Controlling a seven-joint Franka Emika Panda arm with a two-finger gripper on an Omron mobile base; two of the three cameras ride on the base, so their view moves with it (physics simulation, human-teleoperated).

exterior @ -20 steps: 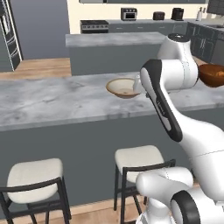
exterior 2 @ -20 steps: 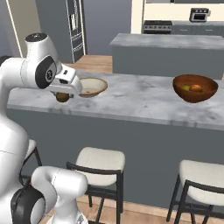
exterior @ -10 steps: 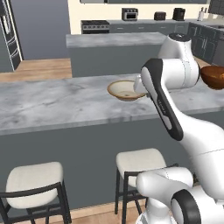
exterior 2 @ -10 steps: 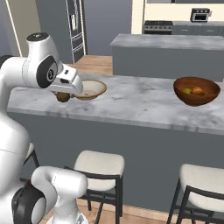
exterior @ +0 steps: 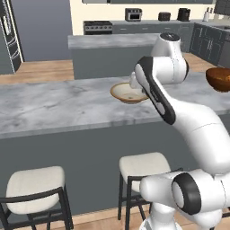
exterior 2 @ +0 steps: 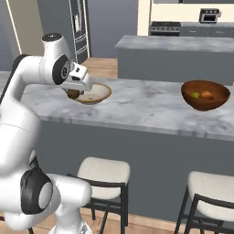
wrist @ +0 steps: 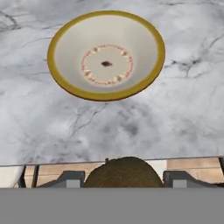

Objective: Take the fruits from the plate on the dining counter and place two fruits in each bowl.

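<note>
Left base view: arm reaches fwd over the marble desk (exterior: 58, 105), wrist just beside the tan bowl (exterior: 128, 92). The bowl looks empty from here. Reddish-brown wooden bowl (exterior: 219, 79) sits well apart at the right edge of the desk. Gripper itself is hidden behind the arm here.

Right base view: gripper (exterior 2: 74, 93) hangs at the near-left rim of the tan bowl (exterior 2: 95, 93), clenched on a dark brown fruit (exterior 2: 73, 94) (kiwi, by the fuzzy skin). Fruit is beside the bowl, not yet over its middle. Wooden bowl (exterior 2: 205, 94) already holds two fruits, one green (exterior 2: 195, 95) and one orange (exterior 2: 207, 95), so that one looks done.

Hand view: the tan bowl (wrist: 106, 54) is ahead, yellow rim, pale inside w/ a ring pattern, nothing in it. Kiwi (wrist: 124, 173) sits between the two fingertips (wrist: 69, 179) at the bottom, desk edge right under it.

Step in hand, as I judge it: carry the kiwi over the tan bowl and drop it. To do it well: move fwd till the fruit is above the bowl's centre, not the rim, then lower close to the bottom before releasing so it doesn't bounce or roll out. Keep the fingers clear of the rim on the way in; a knock could shove the bowl. Tan bowl needs two fruits, this being the first.
</note>
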